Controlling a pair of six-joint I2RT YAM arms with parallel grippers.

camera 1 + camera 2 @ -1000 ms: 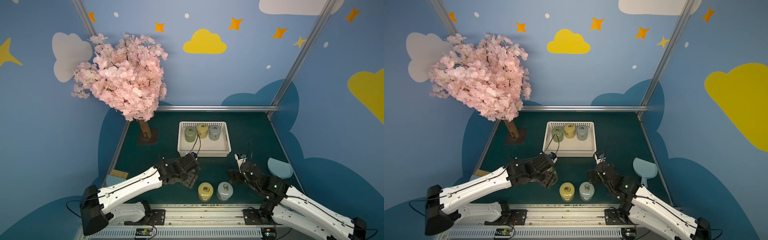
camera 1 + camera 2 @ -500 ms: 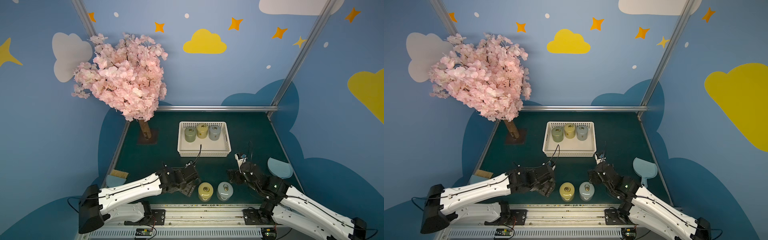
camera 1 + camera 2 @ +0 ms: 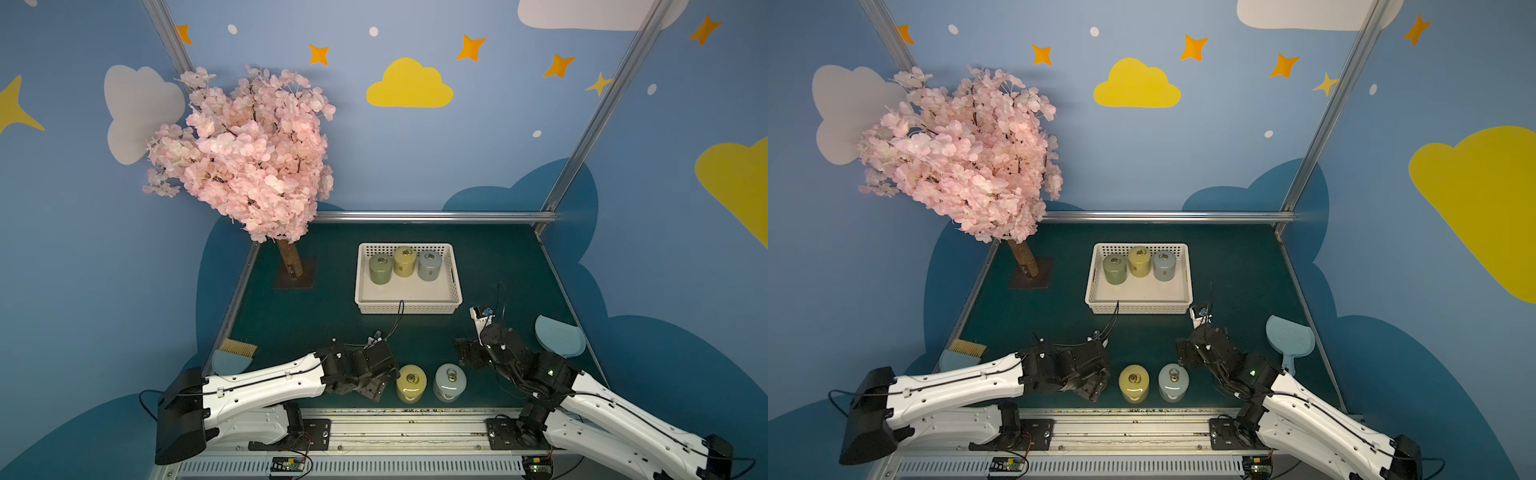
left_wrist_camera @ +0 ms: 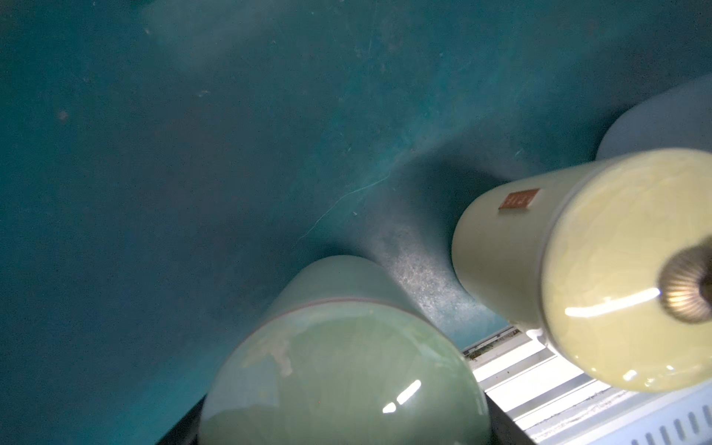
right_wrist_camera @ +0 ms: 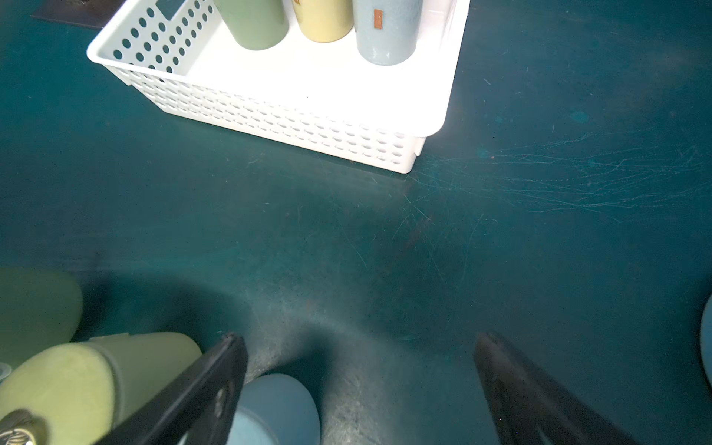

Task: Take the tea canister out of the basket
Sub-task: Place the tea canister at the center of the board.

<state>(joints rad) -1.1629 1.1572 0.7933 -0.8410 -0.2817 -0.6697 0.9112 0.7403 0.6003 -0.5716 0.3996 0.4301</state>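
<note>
Item: left gripper [image 3: 376, 388], clamped on green canister [image 4: 339, 366], has come from basket [image 3: 409, 307] to beside the table's yellow canister [image 3: 411, 382]. I count it out. Right gripper [image 5: 358, 339]: spread, empty.

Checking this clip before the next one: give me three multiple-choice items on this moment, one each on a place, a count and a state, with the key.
1. Where does the yellow tea canister outside the basket stand?
A. Between the left end effector, holding a green tea canister, and the blue-grey tea canister beside it
B. Behind the basket
C. Against the back rail

2. How many tea canisters stand in the basket?
A. Two
B. Three
C. Six

3. The right end effector is:
A. Open, gripping nothing
B. Closed on a canister
C. Inside the basket

Key: 1 A, both top views show it in that gap; 2 B, the row of canisters along its far wall counts three; 3 A, the right wrist view shows its fingers wide apart.
</note>
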